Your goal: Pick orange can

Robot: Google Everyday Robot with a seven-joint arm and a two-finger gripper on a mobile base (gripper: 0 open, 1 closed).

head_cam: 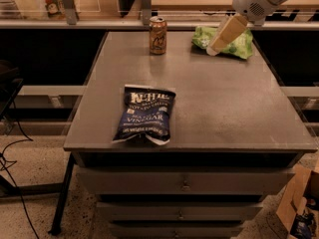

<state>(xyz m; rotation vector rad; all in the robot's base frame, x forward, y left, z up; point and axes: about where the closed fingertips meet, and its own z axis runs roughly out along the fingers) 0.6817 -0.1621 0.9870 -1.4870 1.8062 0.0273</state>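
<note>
Pincer (215, 48) — spread impossible to tell — hangs at the green bag (240, 46), apart from the orange can (158, 35).

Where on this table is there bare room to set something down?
Bare: the right side of the table, from the green chip bag to the front edge, beside the Kettle chip bag. Crowded: the back edge, with the orange can, and the gripper over the green chip bag.

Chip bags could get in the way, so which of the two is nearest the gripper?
The green bag at the table's far right: the gripper overlaps it in view. The dark blue Kettle bag lies by the front edge.
</note>
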